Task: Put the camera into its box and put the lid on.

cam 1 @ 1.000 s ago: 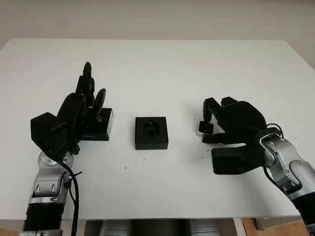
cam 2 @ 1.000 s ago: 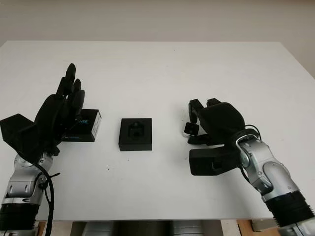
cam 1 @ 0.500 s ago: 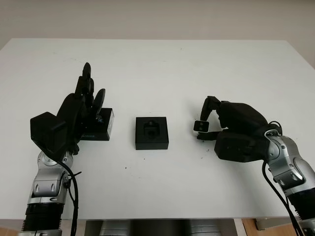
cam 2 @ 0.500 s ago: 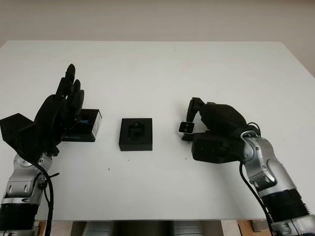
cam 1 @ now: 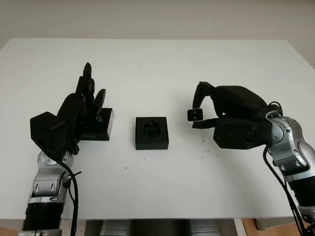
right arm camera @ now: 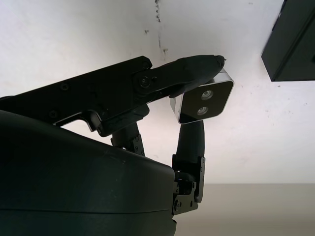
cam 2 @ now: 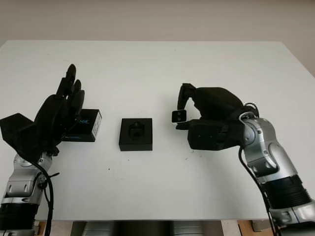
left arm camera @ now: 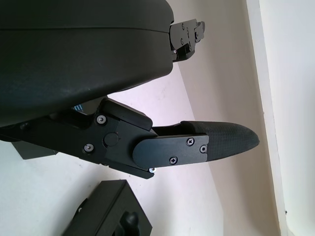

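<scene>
A small silver-edged camera (cam 1: 195, 114) with two dark lenses is pinched in my right hand (cam 1: 199, 112), lifted off the table to the right of the box; the right wrist view shows the camera (right arm camera: 204, 102) between the fingertips. The open black box (cam 1: 151, 132) with a moulded insert sits at the table's middle. Its black lid (cam 1: 102, 125) with blue lettering lies to the left, partly hidden behind my left hand (cam 1: 87, 94), which is open and held upright just above it.
The white table (cam 1: 157, 69) stretches far back behind the objects. A few small dark specks (cam 1: 202, 157) mark the surface in front of the right hand.
My right hand has lifted the camera off the table and carried it up and left toward the box. The left hand has stayed still.
</scene>
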`<state>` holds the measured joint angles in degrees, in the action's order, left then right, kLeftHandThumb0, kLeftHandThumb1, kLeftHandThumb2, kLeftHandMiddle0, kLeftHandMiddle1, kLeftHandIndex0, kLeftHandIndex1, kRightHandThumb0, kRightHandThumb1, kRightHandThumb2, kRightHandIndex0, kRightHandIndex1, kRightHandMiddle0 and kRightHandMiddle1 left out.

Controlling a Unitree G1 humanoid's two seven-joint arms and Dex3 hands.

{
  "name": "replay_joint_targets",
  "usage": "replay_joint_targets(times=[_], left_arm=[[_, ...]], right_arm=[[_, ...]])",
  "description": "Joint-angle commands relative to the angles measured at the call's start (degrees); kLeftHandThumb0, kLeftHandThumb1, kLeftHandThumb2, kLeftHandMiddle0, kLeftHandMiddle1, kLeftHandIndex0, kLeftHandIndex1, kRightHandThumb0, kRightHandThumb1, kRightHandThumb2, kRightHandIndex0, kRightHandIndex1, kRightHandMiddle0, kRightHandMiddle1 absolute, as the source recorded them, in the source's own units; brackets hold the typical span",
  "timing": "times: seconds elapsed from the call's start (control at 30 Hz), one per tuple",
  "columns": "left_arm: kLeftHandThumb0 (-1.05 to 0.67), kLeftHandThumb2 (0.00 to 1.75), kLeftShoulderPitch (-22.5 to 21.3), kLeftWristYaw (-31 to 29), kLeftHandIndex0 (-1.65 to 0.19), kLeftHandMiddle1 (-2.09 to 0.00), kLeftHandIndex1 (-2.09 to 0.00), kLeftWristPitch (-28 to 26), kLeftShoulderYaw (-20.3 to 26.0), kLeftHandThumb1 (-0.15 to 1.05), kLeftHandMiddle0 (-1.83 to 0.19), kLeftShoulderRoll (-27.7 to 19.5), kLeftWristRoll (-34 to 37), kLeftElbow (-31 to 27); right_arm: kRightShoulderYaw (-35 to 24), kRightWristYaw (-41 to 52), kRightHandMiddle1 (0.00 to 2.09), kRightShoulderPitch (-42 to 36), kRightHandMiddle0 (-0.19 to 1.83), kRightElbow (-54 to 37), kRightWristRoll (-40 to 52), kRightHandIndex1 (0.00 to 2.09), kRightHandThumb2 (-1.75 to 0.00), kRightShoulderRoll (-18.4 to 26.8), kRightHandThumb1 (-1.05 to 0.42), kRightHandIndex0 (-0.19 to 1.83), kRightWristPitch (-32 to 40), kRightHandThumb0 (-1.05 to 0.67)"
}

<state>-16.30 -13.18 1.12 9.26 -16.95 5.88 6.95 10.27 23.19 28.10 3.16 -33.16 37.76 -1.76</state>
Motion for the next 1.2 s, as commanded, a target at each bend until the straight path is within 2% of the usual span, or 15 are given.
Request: replay_joint_targets(times=[0.0, 0.43, 0.6, 0.67, 0.9, 1.17], left_arm=[[-0.85, 0.5, 0.0, 0.3, 0.19, 0.0, 0.0, 0.4, -0.1, 1.05, 0.19, 0.2, 0.1, -1.2], [-0.87, 0.51, 0.1, 0.5, 0.19, 0.0, 0.0, 0.5, 0.1, 1.05, 0.19, -0.1, -0.3, -1.0], [-0.87, 0.51, 0.3, 0.3, 0.19, 0.0, 0.0, 0.4, 0.2, 1.05, 0.19, -0.3, -0.1, -1.2], [-0.87, 0.52, 0.3, 0.6, 0.19, 0.0, 0.0, 0.5, 0.2, 1.05, 0.19, -0.3, -0.3, -1.1], [-0.88, 0.51, 0.4, 0.9, 0.19, 0.0, 0.0, 0.1, 0.1, 1.05, 0.19, 0.0, -0.3, -1.4], [-0.86, 0.51, 0.6, 1.0, 0.19, 0.0, 0.0, 1.0, 0.1, 1.05, 0.19, 0.1, -0.2, -1.1]], right_arm=[[-0.3, 0.5, 1.77, 1.1, 0.16, -1.3, 0.5, 1.94, -0.28, -0.3, -1.05, 0.29, 0.7, -0.41], [-1.3, -4.2, 1.88, 1.0, 0.12, -0.8, 7.0, 1.95, -0.28, -7.1, -1.05, 0.24, 0.2, -0.37], [-0.6, -4.4, 1.83, 1.8, 0.18, -0.9, 7.8, 1.88, -0.25, -9.4, -1.05, 0.28, 2.3, -0.39], [-0.7, -3.7, 1.83, 2.0, 0.17, -1.1, 8.9, 1.97, -0.26, -10.3, -1.05, 0.28, 3.1, -0.37], [0.2, -5.5, 1.84, 2.2, 0.21, 0.7, 9.5, 1.93, -0.23, -12.4, -1.05, 0.3, 0.4, -0.37], [1.8, -5.9, 1.85, 2.2, 0.19, 2.3, 8.5, 1.91, -0.25, -13.1, -1.05, 0.23, -2.1, -0.4]])
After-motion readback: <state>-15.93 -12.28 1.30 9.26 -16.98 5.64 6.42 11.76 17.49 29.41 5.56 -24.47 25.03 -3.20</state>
